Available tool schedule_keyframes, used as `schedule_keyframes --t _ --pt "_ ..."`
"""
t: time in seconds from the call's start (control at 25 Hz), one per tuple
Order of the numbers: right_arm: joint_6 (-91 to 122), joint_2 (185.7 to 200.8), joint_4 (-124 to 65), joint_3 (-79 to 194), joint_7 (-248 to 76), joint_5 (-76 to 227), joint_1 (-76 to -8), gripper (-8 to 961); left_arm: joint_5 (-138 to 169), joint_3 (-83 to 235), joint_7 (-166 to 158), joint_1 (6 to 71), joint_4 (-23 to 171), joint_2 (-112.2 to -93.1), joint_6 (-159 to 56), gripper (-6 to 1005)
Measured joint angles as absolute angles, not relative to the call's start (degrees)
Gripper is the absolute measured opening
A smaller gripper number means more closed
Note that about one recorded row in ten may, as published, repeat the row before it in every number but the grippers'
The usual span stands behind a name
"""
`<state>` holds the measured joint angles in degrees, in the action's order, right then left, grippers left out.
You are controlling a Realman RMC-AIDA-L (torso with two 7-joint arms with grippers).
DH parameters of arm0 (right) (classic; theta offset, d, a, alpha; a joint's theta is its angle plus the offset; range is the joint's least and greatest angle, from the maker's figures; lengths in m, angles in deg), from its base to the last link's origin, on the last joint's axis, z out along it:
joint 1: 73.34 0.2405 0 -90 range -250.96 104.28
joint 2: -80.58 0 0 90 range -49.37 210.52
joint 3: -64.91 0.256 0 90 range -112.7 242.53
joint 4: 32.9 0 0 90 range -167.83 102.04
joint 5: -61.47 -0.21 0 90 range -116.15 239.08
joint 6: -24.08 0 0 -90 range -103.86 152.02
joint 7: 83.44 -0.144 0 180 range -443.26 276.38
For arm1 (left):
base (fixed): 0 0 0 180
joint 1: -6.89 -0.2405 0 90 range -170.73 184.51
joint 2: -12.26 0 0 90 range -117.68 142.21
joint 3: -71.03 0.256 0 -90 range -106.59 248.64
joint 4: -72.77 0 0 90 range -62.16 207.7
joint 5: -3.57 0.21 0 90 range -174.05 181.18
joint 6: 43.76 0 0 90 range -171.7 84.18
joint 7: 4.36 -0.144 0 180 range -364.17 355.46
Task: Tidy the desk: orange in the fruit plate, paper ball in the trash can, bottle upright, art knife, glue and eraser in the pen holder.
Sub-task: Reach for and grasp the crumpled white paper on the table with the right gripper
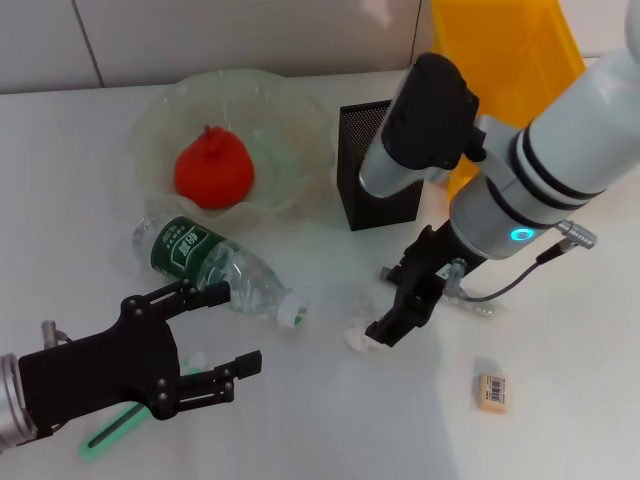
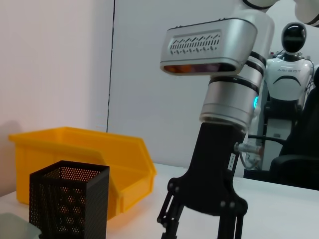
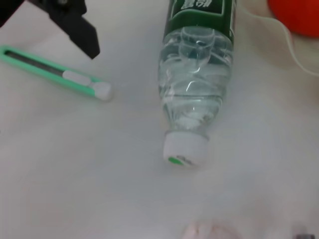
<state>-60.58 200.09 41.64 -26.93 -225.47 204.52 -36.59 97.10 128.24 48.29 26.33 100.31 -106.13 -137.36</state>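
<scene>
Head view shows the right gripper (image 1: 392, 322) angled down, its fingers open above the paper ball (image 1: 357, 338) at six o'clock from the pen holder (image 1: 376, 166). At eight o'clock, the left gripper (image 1: 225, 333) is spread open beside the lying bottle (image 1: 212, 263).

This looks like a robotics lab staged as a desk. A plain white table (image 1: 560, 440) stands against bare pale walls (image 2: 55, 64). In the left wrist view a white humanoid robot (image 2: 291, 59) stands in the background beside a black office chair (image 2: 294, 167). A yellow parts bin (image 1: 505, 50), a black mesh pen holder (image 1: 375, 165) and an eraser (image 1: 493, 391) sit on the table as props.
</scene>
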Motion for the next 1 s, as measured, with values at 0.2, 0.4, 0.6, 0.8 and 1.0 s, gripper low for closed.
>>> schedule_keyframes --t 0.2,0.4,0.6,0.8,1.0 --pt "-57.86 200.17 39.37 -30.02 -227.42 204.47 -35.63 776 97.11 128.24 48.72 26.35 100.27 -106.13 -137.33 821" --pt "-56.98 200.19 38.95 -31.74 -227.76 204.41 -35.49 776 97.11 128.24 49.12 26.33 100.27 -106.1 -137.33 820" --pt "-56.16 200.2 38.4 -33.16 -227.88 204.05 -35.31 776 97.11 128.24 49.17 26.38 100.27 -106.07 -137.3 820" --pt "-56.06 200.2 36.98 -33.32 -227.97 203.97 -34.57 777 97.09 128.24 49.17 26.46 100.27 -106.04 -137.27 819" --pt "-55.99 200.2 35.78 -33.67 -228.08 203.78 -33.55 777 97.08 128.24 49.17 26.49 100.27 -106.03 -137.27 818"
